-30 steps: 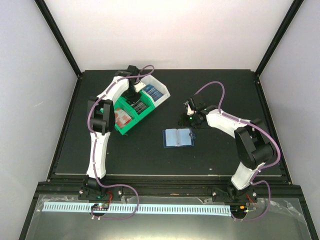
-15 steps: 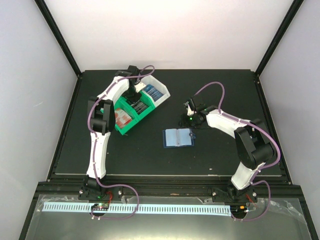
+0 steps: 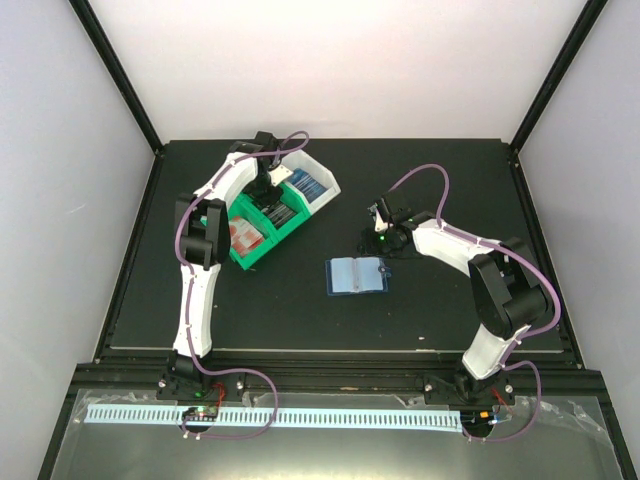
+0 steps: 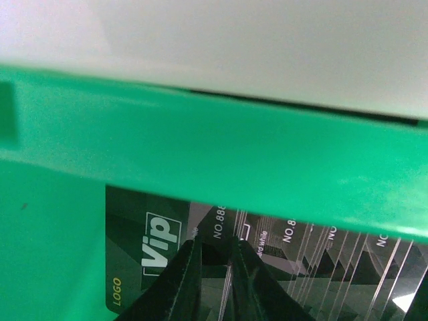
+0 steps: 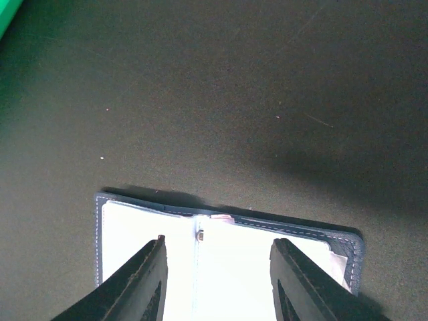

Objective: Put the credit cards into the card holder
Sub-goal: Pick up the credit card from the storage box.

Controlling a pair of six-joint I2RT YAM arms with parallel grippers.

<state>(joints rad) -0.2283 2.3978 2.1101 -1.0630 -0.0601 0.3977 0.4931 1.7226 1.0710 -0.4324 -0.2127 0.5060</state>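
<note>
The card holder (image 3: pixel 357 275) lies open on the black table, pale inside facing up. My right gripper (image 3: pixel 381 232) hovers just behind it, open. In the right wrist view its fingertips (image 5: pixel 217 242) straddle the fold of the card holder (image 5: pixel 134 254) with nothing between them. My left gripper (image 3: pixel 268 190) reaches down into the middle compartment of the green bin (image 3: pixel 262 250). There its jaws (image 4: pixel 215 246) stand a narrow gap apart over a fanned row of dark credit cards (image 4: pixel 301 247), with one card's edge in the gap. Red-and-white cards (image 3: pixel 244 235) and blue cards (image 3: pixel 303 183) fill the other compartments.
The bin's green wall (image 4: pixel 200 154) crosses close in front of the left wrist camera, with its white end wall (image 3: pixel 318 165) beyond. Black frame posts and pale side walls border the table. A white strip runs along the near rail (image 3: pixel 300 415).
The left gripper has settled slightly inside the bin's middle compartment. The right arm and the card holder have not moved.
</note>
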